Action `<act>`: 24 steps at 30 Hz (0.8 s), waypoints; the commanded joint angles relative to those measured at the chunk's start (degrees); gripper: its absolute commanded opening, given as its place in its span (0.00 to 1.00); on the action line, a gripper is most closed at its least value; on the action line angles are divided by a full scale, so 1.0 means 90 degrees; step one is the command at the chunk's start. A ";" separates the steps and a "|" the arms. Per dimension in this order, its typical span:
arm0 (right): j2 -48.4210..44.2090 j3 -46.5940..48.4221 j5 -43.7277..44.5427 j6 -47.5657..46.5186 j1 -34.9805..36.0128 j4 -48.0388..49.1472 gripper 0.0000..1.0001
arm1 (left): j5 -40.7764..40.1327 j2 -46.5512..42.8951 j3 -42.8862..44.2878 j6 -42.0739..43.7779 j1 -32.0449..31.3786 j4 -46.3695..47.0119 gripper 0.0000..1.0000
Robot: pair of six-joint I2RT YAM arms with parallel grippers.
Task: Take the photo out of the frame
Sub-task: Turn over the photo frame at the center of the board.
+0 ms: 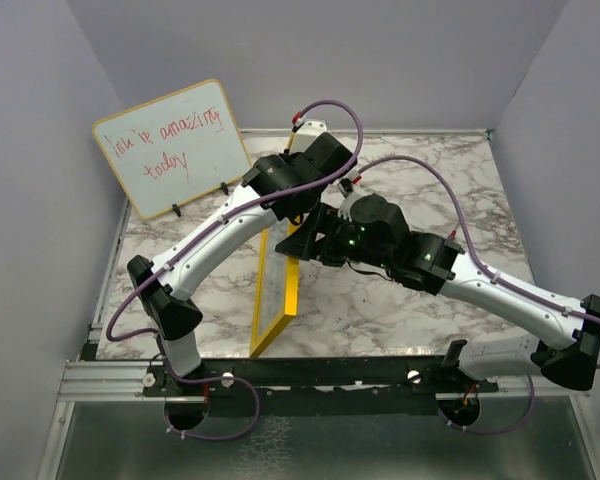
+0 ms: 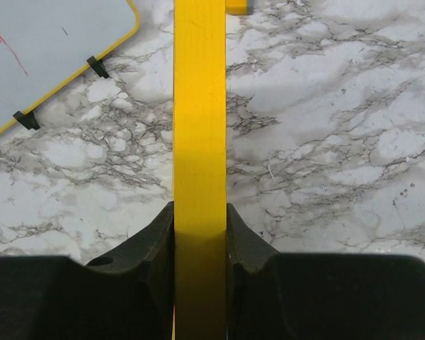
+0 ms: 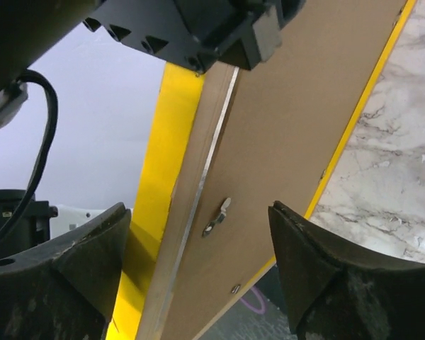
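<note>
The frame (image 1: pixel 277 300) stands on its long edge on the marble table, its yellow border running toward the near edge. My left gripper (image 2: pixel 200 227) is shut on the frame's yellow top edge (image 2: pixel 198 106), one finger on each side. My right gripper (image 3: pixel 200 234) is open right next to the frame's brown back (image 3: pixel 290 106). A small metal clip (image 3: pixel 217 216) lies between its fingers, and neither finger touches it. In the top view the right gripper (image 1: pixel 305 243) is at the frame's right side, just below the left gripper (image 1: pixel 285 205). The photo is hidden inside the frame.
A whiteboard (image 1: pixel 170 148) with red handwriting leans at the back left on small black feet; its corner (image 2: pixel 42 57) shows in the left wrist view. Grey walls close in the left, back and right of the table (image 1: pixel 420 300). A metal rail runs along the near edge.
</note>
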 commanded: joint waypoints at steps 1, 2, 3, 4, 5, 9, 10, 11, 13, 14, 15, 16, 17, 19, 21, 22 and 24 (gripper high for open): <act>0.0097 0.0107 0.0660 0.0095 0.0086 -0.0169 0.70 | 0.0538 0.0452 -0.0140 -0.0654 -0.0197 0.0332 0.00; 0.0028 0.0059 0.0694 0.0145 0.0087 -0.0146 0.68 | 0.0527 0.0463 -0.0149 -0.0684 -0.0207 0.0341 0.00; -0.0029 -0.0001 0.0749 0.0199 0.0087 -0.0133 0.68 | 0.0511 0.0473 -0.0158 -0.0720 -0.0216 0.0349 0.00; -0.0097 -0.0061 0.0805 0.0232 0.0087 -0.0094 0.68 | 0.0480 0.0475 -0.0167 -0.0768 -0.0219 0.0359 0.00; -0.0172 -0.0130 0.0829 0.0263 0.0087 -0.0038 0.66 | 0.0457 0.0476 -0.0169 -0.0813 -0.0219 0.0376 0.00; -0.0455 -0.0456 0.0684 0.0275 0.0087 0.0465 0.71 | 0.0396 0.0476 -0.0108 -0.0967 -0.0219 0.0431 0.00; -0.0491 -0.0496 0.0655 0.0307 0.0087 0.0515 0.73 | 0.0401 0.0473 -0.0089 -0.1001 -0.0224 0.0457 0.00; -0.0538 -0.0567 0.0654 0.0357 0.0092 0.0582 0.74 | 0.0401 0.0475 -0.0074 -0.1035 -0.0220 0.0471 0.00; -0.0616 -0.0699 0.0650 0.0418 0.0089 0.0738 0.75 | 0.0420 0.0465 -0.0080 -0.1095 -0.0219 0.0536 0.00; -0.0643 -0.0742 0.0656 0.0456 0.0096 0.0756 0.74 | 0.0418 0.0457 -0.0090 -0.1129 -0.0219 0.0561 0.00; -0.0665 -0.0766 0.0640 0.0481 0.0097 0.0797 0.75 | 0.0398 0.0464 -0.0091 -0.1167 -0.0214 0.0573 0.00; -0.0691 -0.0790 0.0603 0.0488 0.0097 0.0827 0.74 | 0.0378 0.0466 -0.0091 -0.1203 -0.0211 0.0583 0.00; -0.0707 -0.0798 0.0582 0.0493 0.0110 0.0852 0.74 | 0.0359 0.0474 -0.0091 -0.1247 -0.0210 0.0593 0.00; -0.0752 -0.0827 0.0600 0.0558 0.0142 0.0863 0.73 | 0.0326 0.0490 -0.0091 -0.1327 -0.0209 0.0628 0.00; -0.0809 -0.0867 0.0615 0.0601 0.0185 0.0905 0.73 | 0.0293 0.0518 -0.0091 -0.1411 -0.0209 0.0653 0.00; -0.0841 -0.0872 0.0638 0.0646 0.0207 0.0881 0.73 | 0.0269 0.0524 -0.0089 -0.1463 -0.0209 0.0663 0.00; -0.0901 -0.0916 0.0751 0.0829 0.0246 0.0794 0.75 | 0.0229 0.0534 -0.0096 -0.1555 -0.0209 0.0686 0.00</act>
